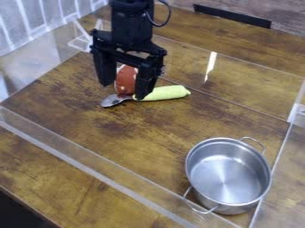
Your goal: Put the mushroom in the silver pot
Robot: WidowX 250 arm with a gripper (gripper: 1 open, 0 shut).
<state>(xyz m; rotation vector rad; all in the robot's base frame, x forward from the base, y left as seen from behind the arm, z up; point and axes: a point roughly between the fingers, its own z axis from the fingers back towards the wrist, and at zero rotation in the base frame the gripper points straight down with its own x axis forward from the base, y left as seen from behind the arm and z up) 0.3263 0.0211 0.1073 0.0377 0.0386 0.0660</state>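
The mushroom (125, 80) shows its reddish-brown cap on the wooden table, upper left of centre. My gripper (123, 88) points down right over it, jaws open, one black finger on each side of the mushroom. Whether the fingers touch it cannot be told. The fingers hide part of the mushroom, including its stem. The silver pot (226, 174) stands upright and empty at the lower right, well away from the gripper, with a thin loop handle on two opposite sides.
The yellow-green handle of a spoon lies just right of the mushroom. The spoon's small grey metal bowl (113, 101) lies just below the mushroom. Clear acrylic walls (84, 165) fence the wooden work area on all sides.
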